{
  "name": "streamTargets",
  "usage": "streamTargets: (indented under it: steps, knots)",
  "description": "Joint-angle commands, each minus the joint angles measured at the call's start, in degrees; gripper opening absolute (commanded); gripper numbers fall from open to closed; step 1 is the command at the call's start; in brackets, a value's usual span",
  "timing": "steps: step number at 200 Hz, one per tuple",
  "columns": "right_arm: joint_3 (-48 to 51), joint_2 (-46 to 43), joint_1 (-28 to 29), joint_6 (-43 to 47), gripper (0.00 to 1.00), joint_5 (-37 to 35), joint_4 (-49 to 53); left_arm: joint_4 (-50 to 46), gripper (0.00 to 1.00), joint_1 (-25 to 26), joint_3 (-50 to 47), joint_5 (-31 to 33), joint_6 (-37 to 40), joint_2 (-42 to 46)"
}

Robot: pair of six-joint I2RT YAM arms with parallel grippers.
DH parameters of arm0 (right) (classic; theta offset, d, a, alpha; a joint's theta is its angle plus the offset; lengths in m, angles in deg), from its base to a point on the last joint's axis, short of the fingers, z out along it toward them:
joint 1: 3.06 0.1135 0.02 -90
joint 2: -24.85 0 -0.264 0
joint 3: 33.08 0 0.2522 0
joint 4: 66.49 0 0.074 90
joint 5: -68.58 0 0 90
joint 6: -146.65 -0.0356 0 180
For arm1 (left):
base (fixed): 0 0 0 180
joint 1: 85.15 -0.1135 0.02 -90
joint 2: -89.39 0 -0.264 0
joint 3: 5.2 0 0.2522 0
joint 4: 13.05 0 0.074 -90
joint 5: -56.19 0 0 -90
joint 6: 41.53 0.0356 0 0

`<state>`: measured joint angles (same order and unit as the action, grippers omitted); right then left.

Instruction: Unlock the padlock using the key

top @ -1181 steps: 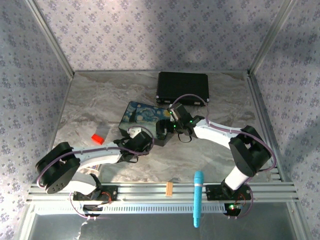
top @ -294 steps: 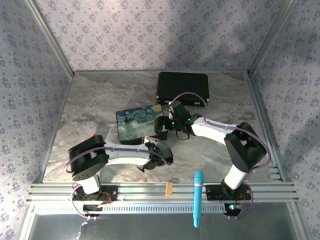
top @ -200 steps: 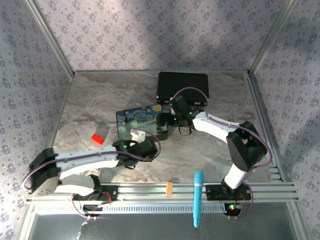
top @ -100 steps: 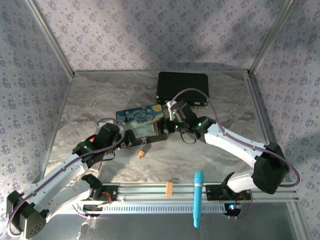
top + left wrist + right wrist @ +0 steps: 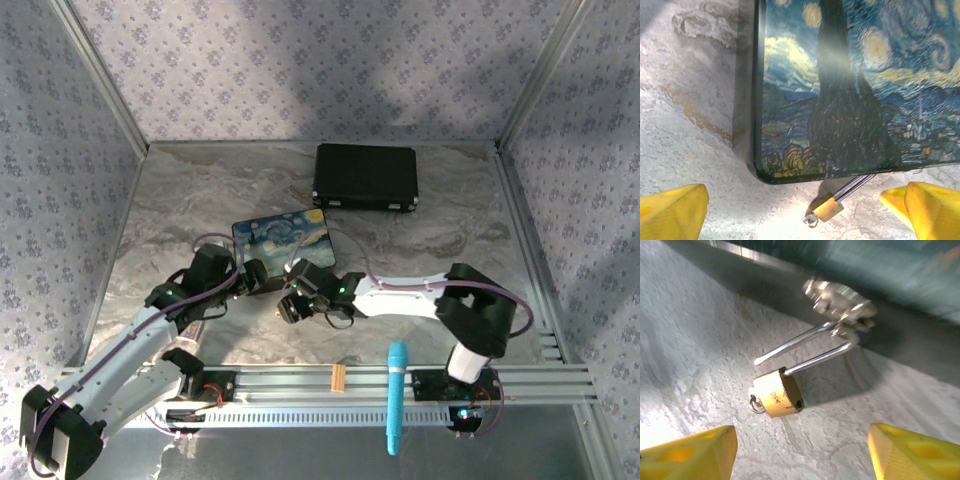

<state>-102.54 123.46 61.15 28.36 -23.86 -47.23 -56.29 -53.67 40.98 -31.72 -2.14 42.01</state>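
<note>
Nearest, the right tool (image 5: 801,435) hangs over the worktop (image 5: 700,340) with its jaws apart, gripping nothing; the padlock (image 5: 776,394) lies just beyond its fingertips. The shackle (image 5: 815,359) is hooked through the clasp (image 5: 840,302) of the painted box (image 5: 850,90), yet one leg ends free of the brass body, so it looks already sprung. The small silvery key (image 5: 755,404) seems to sit at the body's base. Just beyond, the left tool (image 5: 795,215) is spread wide and empty. Little seems left but freeing the shackle. A black case (image 5: 365,177) lies farthest

I count one padlock (image 5: 777,394), one painted box (image 5: 283,235) and one black case (image 5: 365,176). Also one blue stick (image 5: 396,395), one orange strip (image 5: 338,377).
</note>
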Motion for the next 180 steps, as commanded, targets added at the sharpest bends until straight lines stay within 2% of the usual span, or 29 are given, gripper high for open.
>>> streamTargets:
  steps: [1,96,119,158,180]
  knots:
    - [-2.60,3.43,0.68,-2.02,0.71,-1.18,-2.87,1.97,1.00,-0.46,-0.52,-1.55,-0.98,0.01]
    - [-5.07,11.09,1.41,-4.00,0.62,-2.77,-2.92,2.01,1.00,-0.47,-1.66,-0.59,-1.16,0.89]
    - [-3.79,11.27,1.59,-4.80,0.56,-3.23,-3.54,2.05,1.00,-0.46,-1.58,-0.59,-0.99,1.01]
    - [1.31,8.76,1.01,-6.57,0.39,0.16,-8.15,2.16,1.00,-0.46,-1.42,-0.38,-0.72,0.66]
    - [5.02,6.11,0.44,-8.27,0.34,1.85,-11.51,2.22,1.00,-0.47,-1.31,-0.17,-0.09,0.57]
